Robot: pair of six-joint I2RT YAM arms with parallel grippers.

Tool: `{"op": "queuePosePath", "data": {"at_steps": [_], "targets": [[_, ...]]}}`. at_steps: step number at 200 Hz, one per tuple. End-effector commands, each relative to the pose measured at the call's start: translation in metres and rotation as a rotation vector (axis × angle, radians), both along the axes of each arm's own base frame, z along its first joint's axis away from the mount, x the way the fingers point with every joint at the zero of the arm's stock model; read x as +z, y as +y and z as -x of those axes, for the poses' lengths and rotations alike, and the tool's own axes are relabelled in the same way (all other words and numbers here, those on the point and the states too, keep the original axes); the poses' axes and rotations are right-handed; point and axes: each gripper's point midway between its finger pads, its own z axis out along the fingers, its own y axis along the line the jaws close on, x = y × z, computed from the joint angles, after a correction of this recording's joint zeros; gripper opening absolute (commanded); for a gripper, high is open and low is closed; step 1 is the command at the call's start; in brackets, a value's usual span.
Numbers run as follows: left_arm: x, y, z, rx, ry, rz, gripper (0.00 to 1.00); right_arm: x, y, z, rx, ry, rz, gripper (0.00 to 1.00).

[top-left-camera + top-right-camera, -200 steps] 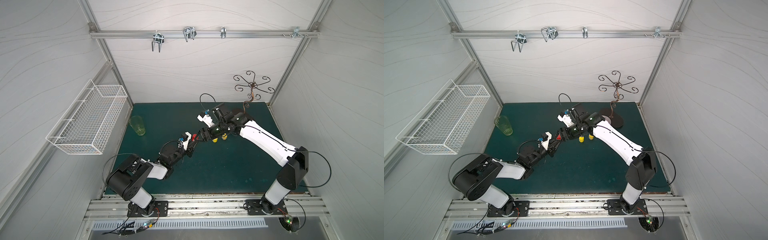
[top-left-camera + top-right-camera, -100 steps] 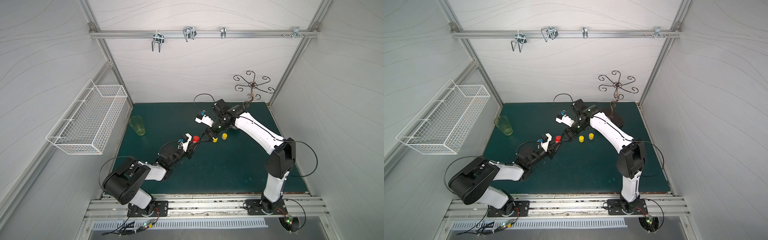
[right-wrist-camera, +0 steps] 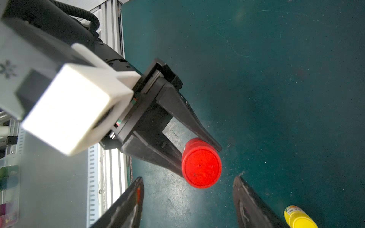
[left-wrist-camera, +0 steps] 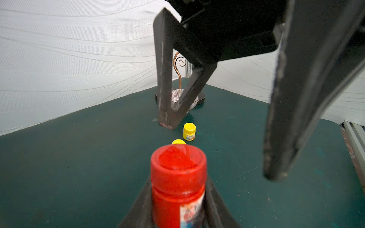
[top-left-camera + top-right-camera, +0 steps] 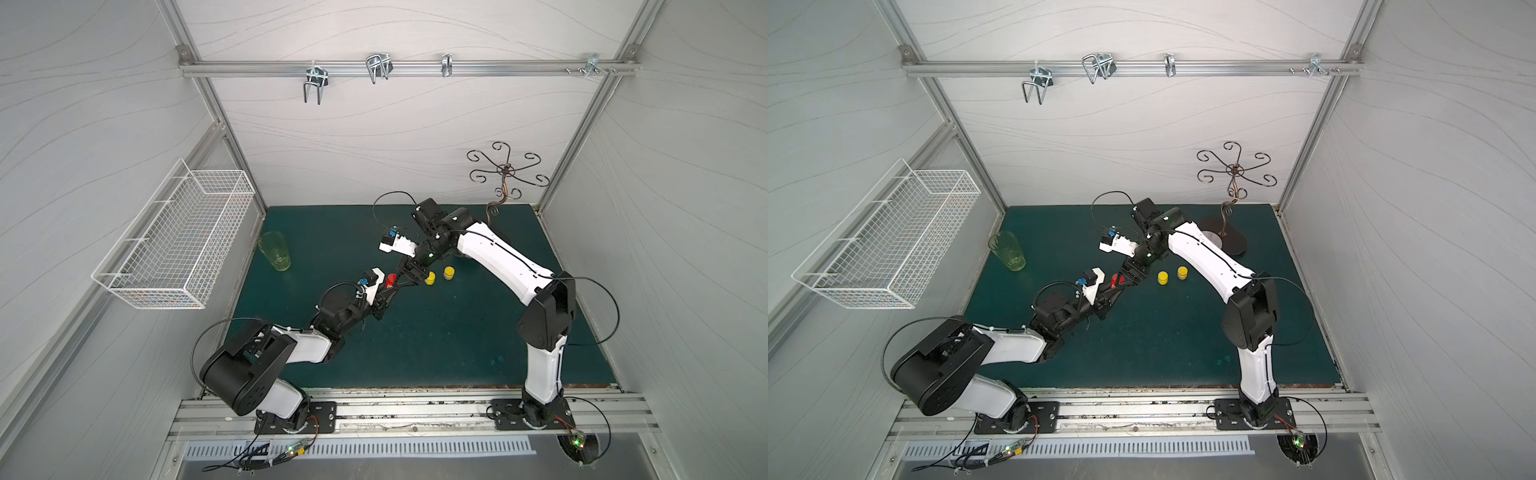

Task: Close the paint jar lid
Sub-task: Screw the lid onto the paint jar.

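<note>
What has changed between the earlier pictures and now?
The right gripper pulled back from the red paint jar, then came close again; its jaws are open near the lid, not touching it. The left gripper still grips the jar. The yellow jars did not move.

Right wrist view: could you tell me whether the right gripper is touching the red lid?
No, the right gripper stands open, its fingers clear of the red lid on both sides.
</note>
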Motion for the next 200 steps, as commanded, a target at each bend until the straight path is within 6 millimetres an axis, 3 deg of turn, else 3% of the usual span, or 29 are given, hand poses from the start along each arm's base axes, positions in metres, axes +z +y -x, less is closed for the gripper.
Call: {"op": "queuePosePath", "data": {"at_steps": [1,43,87,133,173,200], "targets": [[0.025,-0.005,0.002,-0.026,-0.093,0.035,0.0,-0.009,-0.001,0.001,0.011,0.015,0.046,0.7],[0.027,-0.005,0.003,-0.029,-0.096,0.033,0.0,-0.013,0.002,-0.002,0.005,0.032,0.058,0.68],[0.026,-0.006,0.003,-0.031,-0.094,0.029,0.0,-0.015,0.005,0.002,0.012,0.06,0.05,0.58],[0.027,-0.006,0.004,-0.031,-0.094,0.028,0.0,-0.022,0.007,0.003,0.01,0.077,0.064,0.57],[0.027,-0.006,0.004,-0.031,-0.093,0.025,0.0,-0.02,0.01,0.001,-0.002,0.075,0.051,0.43],[0.026,-0.007,0.003,-0.033,-0.091,0.021,0.0,-0.018,0.01,0.001,-0.002,0.075,0.047,0.4]]}}
